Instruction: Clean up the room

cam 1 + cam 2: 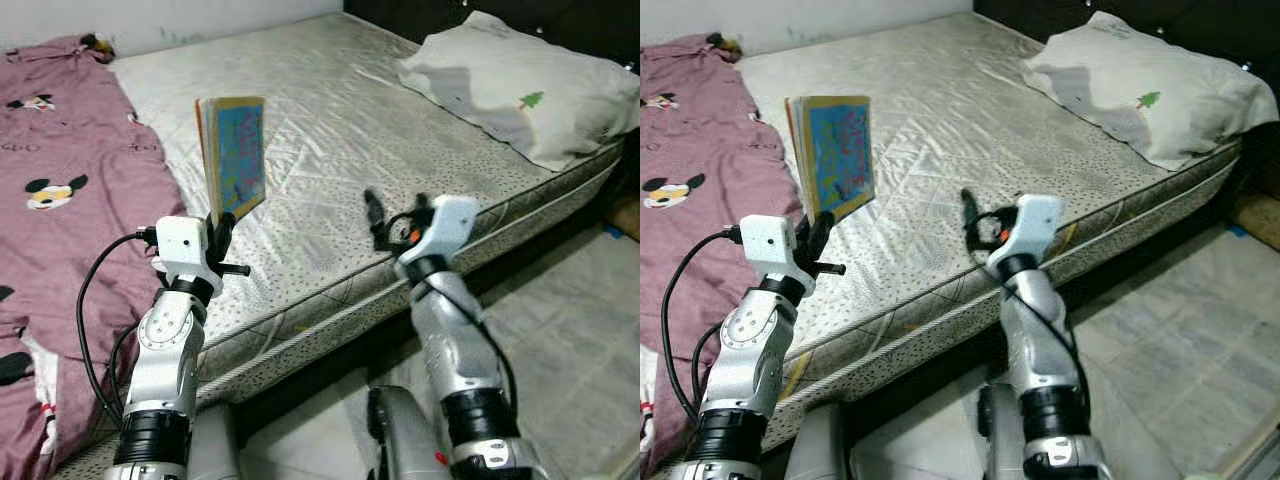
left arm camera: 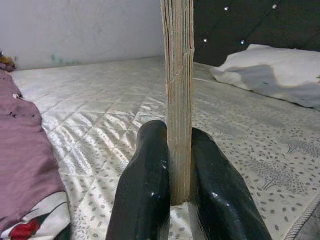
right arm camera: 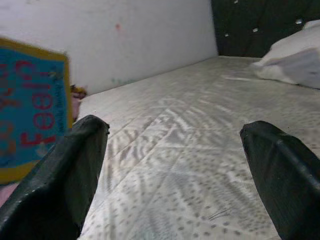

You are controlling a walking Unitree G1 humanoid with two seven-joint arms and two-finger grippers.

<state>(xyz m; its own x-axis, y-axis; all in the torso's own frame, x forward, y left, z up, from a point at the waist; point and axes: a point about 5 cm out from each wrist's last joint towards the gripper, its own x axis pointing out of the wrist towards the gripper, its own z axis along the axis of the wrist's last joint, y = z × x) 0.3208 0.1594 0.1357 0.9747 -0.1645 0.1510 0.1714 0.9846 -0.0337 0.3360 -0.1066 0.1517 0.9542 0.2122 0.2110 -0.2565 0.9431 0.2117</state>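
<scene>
I have the left gripper [image 2: 175, 200] clamped on the lower edge of a book [image 1: 234, 155], its 2 black fingers [image 2: 145, 190] pressed against either cover with the page block wedged between them. The book stands upright above the near edge of the mattress [image 1: 330, 130], blue cover with a yellow border facing the robot's right, other cover toward the maroon blanket [image 1: 60, 190]. Its bottom edge is lifted well clear of the mattress.

My right gripper [image 3: 175, 175] is spread wide and holds nothing; from its wrist camera the 2 fingers stand far apart with bare mattress between them, and the book's cover shows off to one side. From the head it hovers at the mattress's near edge, well apart from the book.

The blanket, printed with cartoon mouse heads, covers the robot's left side of the bed and runs out of frame. A white pillow [image 1: 520, 85] with a small green tree print lies at the far right against the dark tufted headboard [image 2: 240, 25]. The red lettering on the book cover is cut off and I cannot read it fully.
</scene>
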